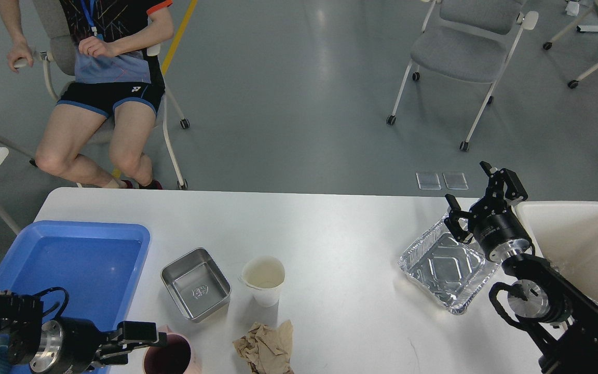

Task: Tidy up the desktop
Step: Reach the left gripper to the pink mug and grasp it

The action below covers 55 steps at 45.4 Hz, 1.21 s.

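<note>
Where grey floor spreads behind — white desktop, blue tray.

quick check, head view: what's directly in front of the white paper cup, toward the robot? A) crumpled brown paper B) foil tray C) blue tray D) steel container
A: the crumpled brown paper lies just below the white paper cup on the desktop; the steel container sits to the cup's left, the foil tray far right.
</note>
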Each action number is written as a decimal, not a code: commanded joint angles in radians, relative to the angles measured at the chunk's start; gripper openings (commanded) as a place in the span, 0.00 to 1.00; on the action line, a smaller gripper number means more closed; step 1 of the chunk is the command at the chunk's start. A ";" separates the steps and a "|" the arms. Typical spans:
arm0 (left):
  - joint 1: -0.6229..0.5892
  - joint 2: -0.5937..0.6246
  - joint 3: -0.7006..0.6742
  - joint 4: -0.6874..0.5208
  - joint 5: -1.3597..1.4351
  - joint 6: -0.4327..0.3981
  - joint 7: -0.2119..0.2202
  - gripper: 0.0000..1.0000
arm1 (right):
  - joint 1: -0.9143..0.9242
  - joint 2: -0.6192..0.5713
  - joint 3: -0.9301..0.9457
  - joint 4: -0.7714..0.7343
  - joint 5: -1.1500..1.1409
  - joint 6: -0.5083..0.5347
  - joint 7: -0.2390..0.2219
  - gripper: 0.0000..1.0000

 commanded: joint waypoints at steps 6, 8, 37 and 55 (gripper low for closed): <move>0.016 -0.048 0.022 0.002 0.008 0.055 0.000 0.94 | -0.001 0.001 -0.002 0.000 0.000 0.000 0.000 1.00; 0.021 -0.049 0.024 0.002 0.025 0.070 0.000 0.93 | 0.000 0.001 -0.002 0.000 0.000 0.000 0.000 1.00; 0.038 -0.069 0.022 0.002 0.117 0.088 0.092 0.21 | -0.001 0.001 -0.002 -0.003 0.000 0.000 0.000 1.00; 0.032 -0.065 0.011 -0.003 0.123 0.075 0.089 0.00 | -0.003 0.001 -0.002 -0.003 0.000 0.000 0.000 1.00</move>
